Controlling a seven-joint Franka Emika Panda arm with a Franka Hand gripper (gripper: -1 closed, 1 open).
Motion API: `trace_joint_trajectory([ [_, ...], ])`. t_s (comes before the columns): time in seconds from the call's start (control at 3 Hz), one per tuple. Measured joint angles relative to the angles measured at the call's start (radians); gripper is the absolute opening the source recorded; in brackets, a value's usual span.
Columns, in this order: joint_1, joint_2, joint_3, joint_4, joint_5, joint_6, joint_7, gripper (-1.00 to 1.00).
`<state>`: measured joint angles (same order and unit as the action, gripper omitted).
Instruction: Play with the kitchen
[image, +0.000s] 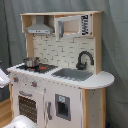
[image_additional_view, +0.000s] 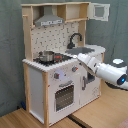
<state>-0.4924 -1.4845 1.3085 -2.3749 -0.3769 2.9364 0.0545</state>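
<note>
The kitchen (image: 65, 100) is a tall white and light-wood toy with a white tile-patterned back, a grey hood (image: 39, 27), a black faucet (image: 84, 59) and a sink (image: 72, 75). A small metal pot (image: 31, 62) stands on the stovetop (image: 44, 67). In the second exterior view the kitchen (image_additional_view: 50, 85) stands at the left, and my white arm reaches in from the second exterior view's right. My gripper (image_additional_view: 80, 57) is in the air out in front of the kitchen, short of the counter.
A grey curtain hangs behind the kitchen, and the floor is wood. An upper cabinet door (image_additional_view: 100, 11) stands open at the top right. The windowed oven door (image_additional_view: 65, 95) is shut. White arm parts show at the first exterior view's left edge (image: 3, 77) and bottom (image: 20, 122).
</note>
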Motion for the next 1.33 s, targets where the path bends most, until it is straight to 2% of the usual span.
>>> trace_joint_trajectory([
  [0.67, 0.038, 0.001, 0.043, -0.066, 0.0, 0.089, 0.191, 1.0],
  [1.0, 0.04, 0.0, 0.064, -0.098, 0.0, 0.138, 0.293, 1.0],
  [1.33, 0.04, -0.007, 0.081, -0.126, 0.0, 0.161, 0.4, 1.0],
])
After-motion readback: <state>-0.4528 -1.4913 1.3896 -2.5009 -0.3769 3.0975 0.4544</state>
